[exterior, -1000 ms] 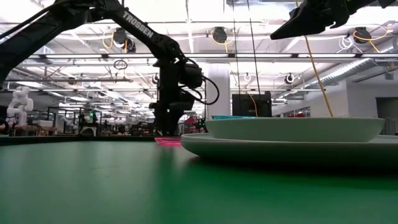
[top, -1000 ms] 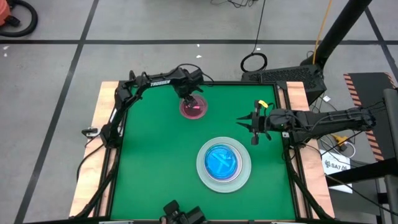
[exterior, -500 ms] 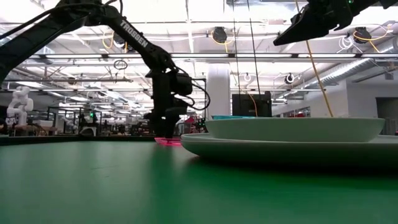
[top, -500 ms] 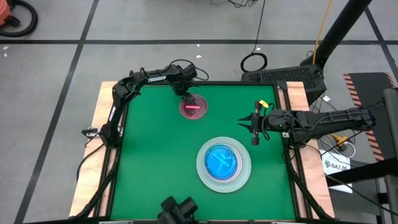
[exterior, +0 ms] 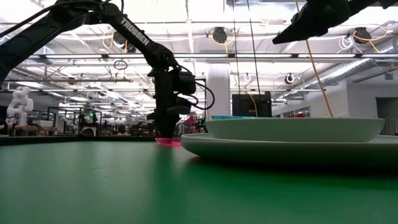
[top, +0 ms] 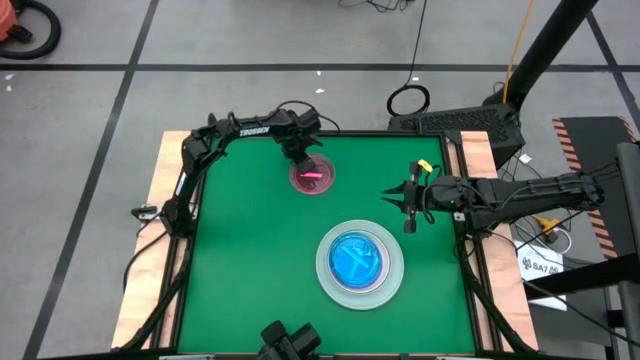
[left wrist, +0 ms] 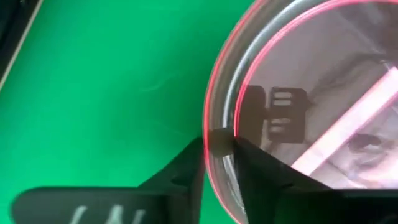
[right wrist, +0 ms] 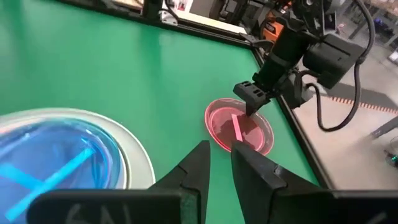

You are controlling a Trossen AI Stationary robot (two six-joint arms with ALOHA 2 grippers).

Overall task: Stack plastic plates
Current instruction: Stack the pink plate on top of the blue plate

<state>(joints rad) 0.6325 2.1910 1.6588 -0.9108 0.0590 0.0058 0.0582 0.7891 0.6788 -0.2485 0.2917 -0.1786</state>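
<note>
A small pink plate (top: 312, 178) lies flat on the green table near its far edge; it also shows in the left wrist view (left wrist: 323, 93) and the right wrist view (right wrist: 239, 127). My left gripper (top: 300, 160) stands over its far-left rim, pointing down, closing on it. Toward the near right a stack rests on the table: a blue plate (top: 358, 260) on top of larger pale plates (top: 325, 268). My right gripper (top: 405, 205) hovers high over the right side, between the two, its fingers (right wrist: 198, 165) a narrow gap apart with nothing in them. My left gripper (left wrist: 217, 140) is closing around the pink plate's rim (left wrist: 219, 134) on the plate's far-left side, one finger (left wrist: 183, 171) outside the rim and one (left wrist: 264, 165) inside. The fingers come from above, pointing down. The plate lies flat on the table (exterior: 168, 142).
A black frame and wooden border (top: 170, 210) edge the green mat. A dark camera mount (top: 290, 342) sits at the near edge. Bare green mat (top: 240, 260) spreads over the left and near-left of the table.
My left gripper has sunk a little and come down onto the pink plate's far-left rim. The plate has stayed where it lay. My right arm has kept still.
</note>
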